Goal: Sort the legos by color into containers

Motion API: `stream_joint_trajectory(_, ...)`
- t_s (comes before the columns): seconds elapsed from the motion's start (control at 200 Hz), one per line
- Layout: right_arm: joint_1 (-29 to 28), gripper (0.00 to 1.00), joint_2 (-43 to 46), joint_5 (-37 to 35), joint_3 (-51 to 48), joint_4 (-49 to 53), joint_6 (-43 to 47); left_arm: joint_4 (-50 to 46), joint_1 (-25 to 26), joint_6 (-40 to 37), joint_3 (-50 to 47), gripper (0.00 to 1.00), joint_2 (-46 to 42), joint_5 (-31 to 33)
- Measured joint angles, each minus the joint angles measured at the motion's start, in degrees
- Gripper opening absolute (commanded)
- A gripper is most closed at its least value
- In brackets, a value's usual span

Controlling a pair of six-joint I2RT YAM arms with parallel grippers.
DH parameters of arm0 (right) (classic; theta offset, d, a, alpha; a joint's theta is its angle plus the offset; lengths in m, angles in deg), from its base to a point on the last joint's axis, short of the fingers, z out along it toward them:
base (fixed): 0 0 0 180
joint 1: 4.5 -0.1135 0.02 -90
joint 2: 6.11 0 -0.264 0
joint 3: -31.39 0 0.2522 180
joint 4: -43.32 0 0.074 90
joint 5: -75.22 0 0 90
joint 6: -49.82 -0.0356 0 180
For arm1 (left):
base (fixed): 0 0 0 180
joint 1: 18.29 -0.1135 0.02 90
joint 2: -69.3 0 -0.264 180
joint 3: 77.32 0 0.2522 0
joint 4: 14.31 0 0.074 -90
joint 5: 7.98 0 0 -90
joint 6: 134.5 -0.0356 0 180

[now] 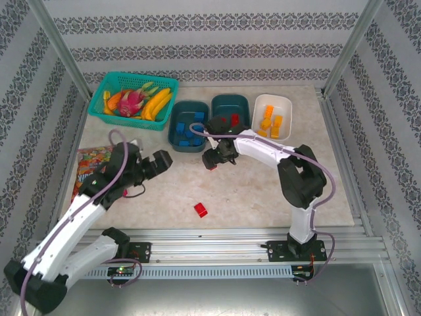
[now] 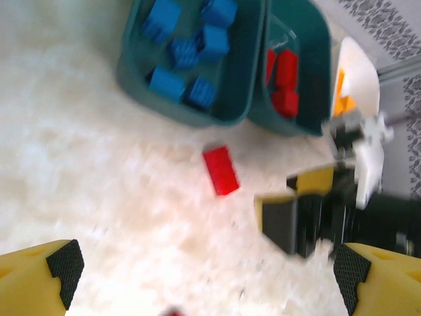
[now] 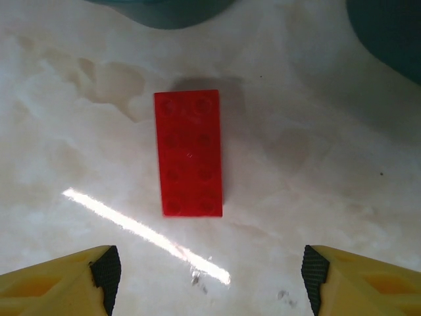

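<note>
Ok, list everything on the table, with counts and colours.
teal tubs: two, dark teal, far centre
white tub: one, white, right of them
blue legos: about six, blue, left teal tub
red legos: about three, red, right teal tub
orange legos: several, orange, white tub
loose red legos: two, red, bare table
mesh basket: one, light teal, far left, holding toy fruit
candy bag: one, multicoloured, left edge
left fingers: two, yellow, open
right fingers: two, yellow, open above a loose lego

Red lego (image 3: 189, 153) flat, blue legos (image 2: 166, 83) in tub (image 2: 210, 117)
</note>
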Motion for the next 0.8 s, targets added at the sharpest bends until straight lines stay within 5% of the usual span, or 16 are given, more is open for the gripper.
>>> stream_joint_trajectory(0.24,-0.92,0.66,-7.72,-1.05,4.24,0.11,1.38,-6.54,0.04,1.81,-0.61,1.00,-10.95,0.76)
stream_joint_trajectory(0.799,-1.16,0.28,-13.53,-1.77,9.42,0.22,1.60,-9.92,0.04,2.69,-0.59,1.00,-10.82,1.14)
